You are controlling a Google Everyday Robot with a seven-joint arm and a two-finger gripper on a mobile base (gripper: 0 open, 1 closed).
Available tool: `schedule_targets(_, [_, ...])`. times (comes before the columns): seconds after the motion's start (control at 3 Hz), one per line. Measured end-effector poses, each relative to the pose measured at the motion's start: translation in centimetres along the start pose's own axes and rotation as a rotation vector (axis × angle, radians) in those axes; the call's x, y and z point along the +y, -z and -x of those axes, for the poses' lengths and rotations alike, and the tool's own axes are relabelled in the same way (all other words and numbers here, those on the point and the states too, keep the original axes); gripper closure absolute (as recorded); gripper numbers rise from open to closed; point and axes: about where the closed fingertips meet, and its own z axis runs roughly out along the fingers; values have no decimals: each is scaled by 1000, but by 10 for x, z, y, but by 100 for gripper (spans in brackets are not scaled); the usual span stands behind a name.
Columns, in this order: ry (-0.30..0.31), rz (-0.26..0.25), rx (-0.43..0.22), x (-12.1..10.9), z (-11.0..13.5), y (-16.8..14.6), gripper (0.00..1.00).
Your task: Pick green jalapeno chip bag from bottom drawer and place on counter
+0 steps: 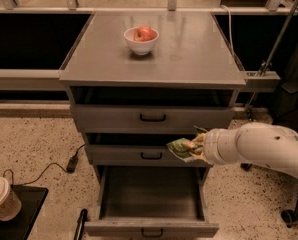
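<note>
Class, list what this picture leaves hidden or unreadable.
- Gripper, in front of the middle drawer: fingers partly hidden by the bag it holds.
- Bag's print: too small to read.
- Top drawer and middle drawer: contents hidden behind shut fronts.
- Cup: cut by left edge.
</note>
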Motion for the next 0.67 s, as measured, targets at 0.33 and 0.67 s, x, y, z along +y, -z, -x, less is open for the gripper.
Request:
schedule_targets(0.33, [134,-78,47,-49,55,52,100])
schedule_targets(0.67, [229,-191,111,-111,113,112,100])
